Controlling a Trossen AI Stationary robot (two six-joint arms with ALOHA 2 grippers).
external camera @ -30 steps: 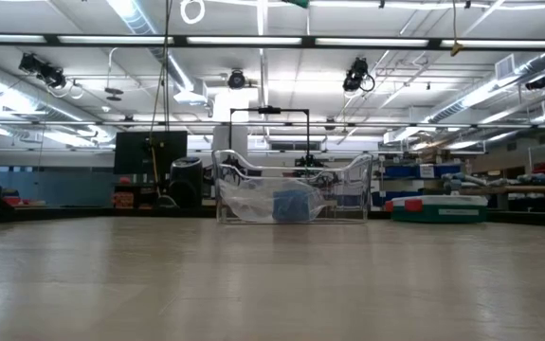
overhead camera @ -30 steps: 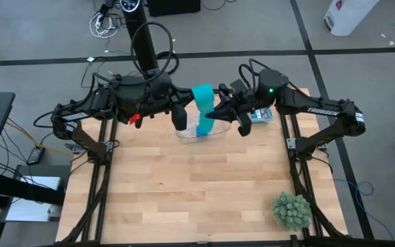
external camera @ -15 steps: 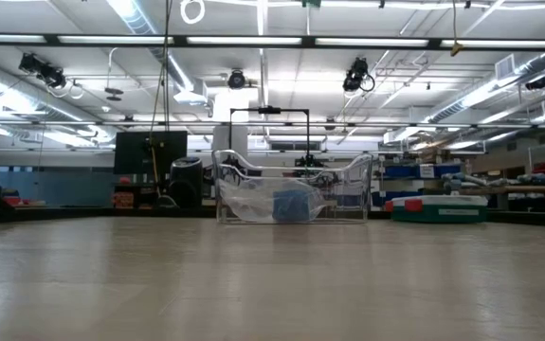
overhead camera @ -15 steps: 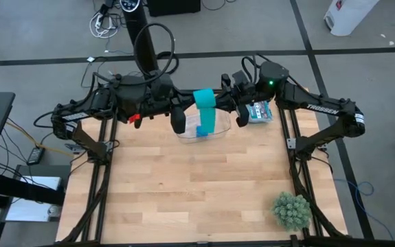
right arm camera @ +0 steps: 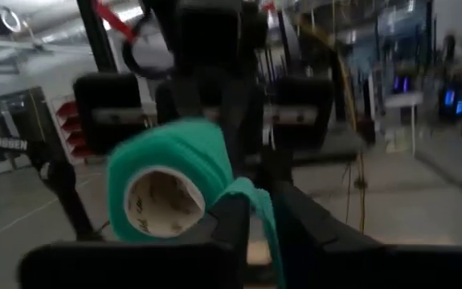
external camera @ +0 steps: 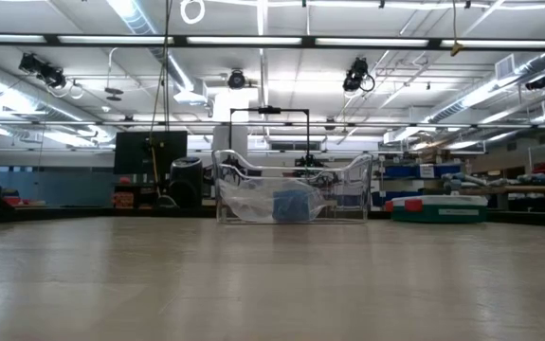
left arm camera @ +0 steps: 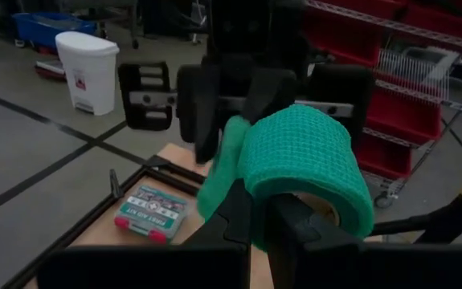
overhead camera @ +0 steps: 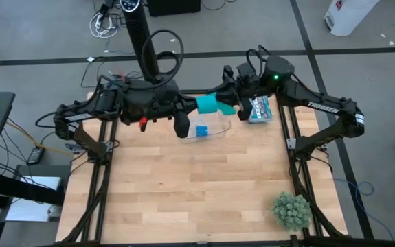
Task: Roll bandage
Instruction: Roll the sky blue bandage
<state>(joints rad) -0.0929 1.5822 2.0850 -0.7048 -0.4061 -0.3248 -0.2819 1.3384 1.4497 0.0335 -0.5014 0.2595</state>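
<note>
Teal bandage [overhead camera: 211, 104] held in the air above the far edge of the table [overhead camera: 197, 185], left fingers [left arm camera: 239, 213] clamped on its roll, right fingers [right arm camera: 235, 221] pinching its loose end.

Grey floor [overhead camera: 362, 82] crossed by dark tape lines surrounds the pale wooden surface [overhead camera: 197, 185]; fluorescent strips [external camera: 253, 40] (long rows) light the ceiling; red bins [left arm camera: 423, 48] line shelving.

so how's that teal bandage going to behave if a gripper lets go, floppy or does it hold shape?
Probably both. The bandage is wound on a cardboard-looking core, so the wound part likely stays round and could roll. Its loose tail looks like soft knit hanging limp at the right gripper, so it would probably droop. It seems light, held mid-air between the grippers.
</note>
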